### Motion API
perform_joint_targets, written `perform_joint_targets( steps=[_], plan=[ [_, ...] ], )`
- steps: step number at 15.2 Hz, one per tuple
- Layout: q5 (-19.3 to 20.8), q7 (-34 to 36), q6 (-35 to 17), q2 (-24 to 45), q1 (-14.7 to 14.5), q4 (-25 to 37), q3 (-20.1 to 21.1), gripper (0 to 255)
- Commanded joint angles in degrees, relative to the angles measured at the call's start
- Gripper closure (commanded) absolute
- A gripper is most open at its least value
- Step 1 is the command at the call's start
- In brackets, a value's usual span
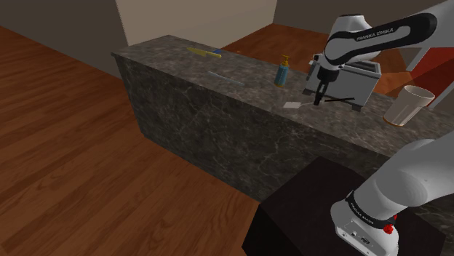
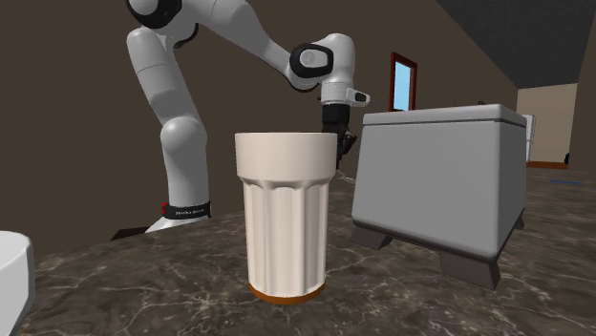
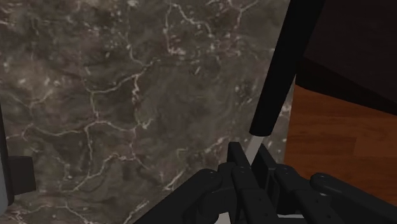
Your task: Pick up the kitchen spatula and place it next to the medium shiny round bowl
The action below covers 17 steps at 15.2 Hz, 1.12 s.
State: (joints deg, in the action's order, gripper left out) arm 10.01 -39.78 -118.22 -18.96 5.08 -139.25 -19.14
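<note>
Claw (image 3: 253, 167) is clamped shut on the spatula (image 3: 275, 70), pinching its thin white stem, with the black part out over the marble counter (image 1: 247, 69). A grey box appliance (image 1: 358, 78) sits right behind it. A ribbed cup (image 2: 287, 215) and a blue bottle (image 1: 281, 72) are nearby. The arm (image 1: 378, 35) reads FRANKA EMIKA. Spatula lifted or touching down? Can't really tell.

Beneath the claw (image 1: 318, 102) we saw a dark veined stone desk (image 1: 251, 91); below and beyond it lay a reddish wood-plank floor (image 1: 65, 160), and far past the claw stood a pale beige wall (image 1: 196, 22).
</note>
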Motion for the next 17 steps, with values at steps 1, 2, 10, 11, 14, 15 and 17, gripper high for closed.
perform_joint_targets(
  steps=[1,2,10,11,14,15,17],
  plan=[
    [0.1,0.1,1.7,-0.9,0.0,0.7,0.3,255],
    [0.0,0.1,2.5,-1.3,0.0,1.3,0.4,255],
    [-0.2,0.1,9.1,-3.2,-0.1,5.9,1.1,255],
    [-0.2,0.0,9.9,-3.3,-0.1,6.5,1.2,255],
    [-0.3,0.0,11.7,-3.7,-0.2,8.1,1.4,255],
    [0.4,-0.7,12.0,-5.4,0.5,6.7,1.0,255],
    [1.9,-2.1,12.6,-8.7,1.9,4.2,0.0,255]
  ],
)
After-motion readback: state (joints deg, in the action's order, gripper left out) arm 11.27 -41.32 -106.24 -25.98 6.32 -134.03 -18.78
